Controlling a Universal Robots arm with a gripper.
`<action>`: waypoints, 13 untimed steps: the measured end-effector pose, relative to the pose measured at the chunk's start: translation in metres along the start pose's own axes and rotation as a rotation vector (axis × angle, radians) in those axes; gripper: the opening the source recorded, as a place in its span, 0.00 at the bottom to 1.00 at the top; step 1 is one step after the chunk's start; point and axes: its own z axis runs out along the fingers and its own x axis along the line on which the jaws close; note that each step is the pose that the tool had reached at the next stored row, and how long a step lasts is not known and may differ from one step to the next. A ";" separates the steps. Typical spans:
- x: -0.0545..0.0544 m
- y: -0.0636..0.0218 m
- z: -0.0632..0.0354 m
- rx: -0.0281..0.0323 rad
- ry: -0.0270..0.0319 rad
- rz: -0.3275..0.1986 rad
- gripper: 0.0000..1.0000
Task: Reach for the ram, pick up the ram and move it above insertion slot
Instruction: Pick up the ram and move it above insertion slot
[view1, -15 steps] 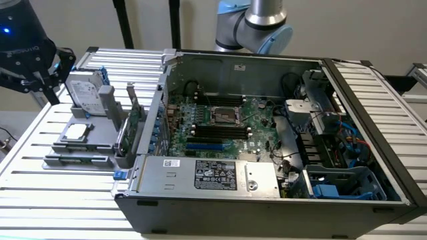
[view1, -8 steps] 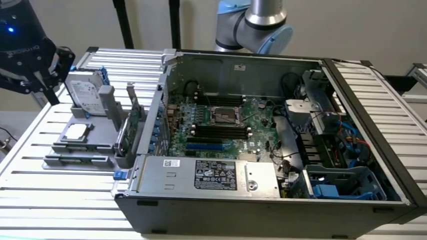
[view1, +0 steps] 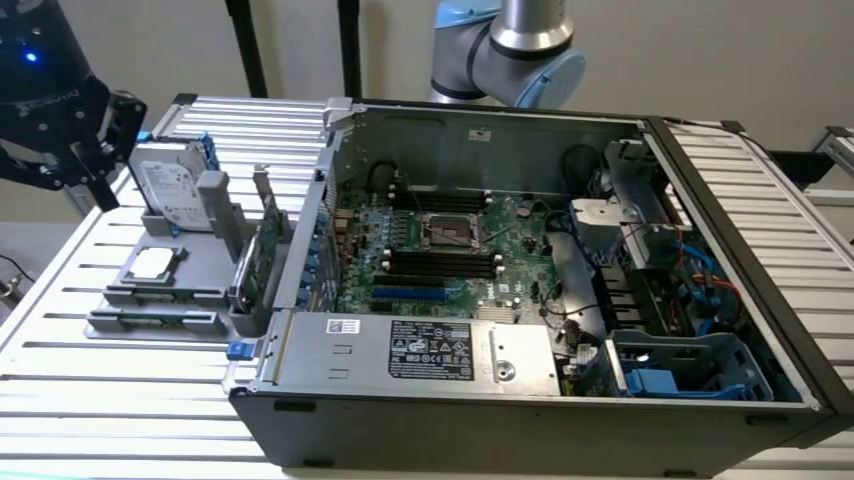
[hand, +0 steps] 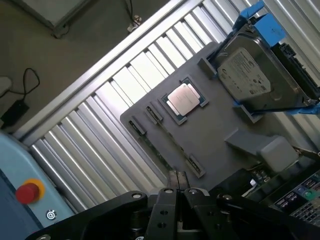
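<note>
Closest in, my gripper (hand: 176, 176) hangs above the grey tray (hand: 225, 125), its two black fingers pressed together with nothing between them. On that tray the ram (hand: 162, 150) stands upright and untouched in a long slot along one edge, the side farthest from the hard drive (hand: 255, 70), which stands at the tray's opposite end. Between the two, mid-tray, sits a silver processor (hand: 181, 98). Under the tray runs a slatted metal table (hand: 115, 95), and just beside the tray stands the open computer case (view1: 534, 400).
</note>
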 end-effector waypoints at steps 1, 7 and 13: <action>0.000 0.0000 0.0000 0.0002 0.0009 -0.018 0.11; 0.000 0.0000 0.0001 0.0016 0.0066 -0.127 0.11; 0.000 0.0000 0.0004 0.0034 0.0119 -0.237 0.11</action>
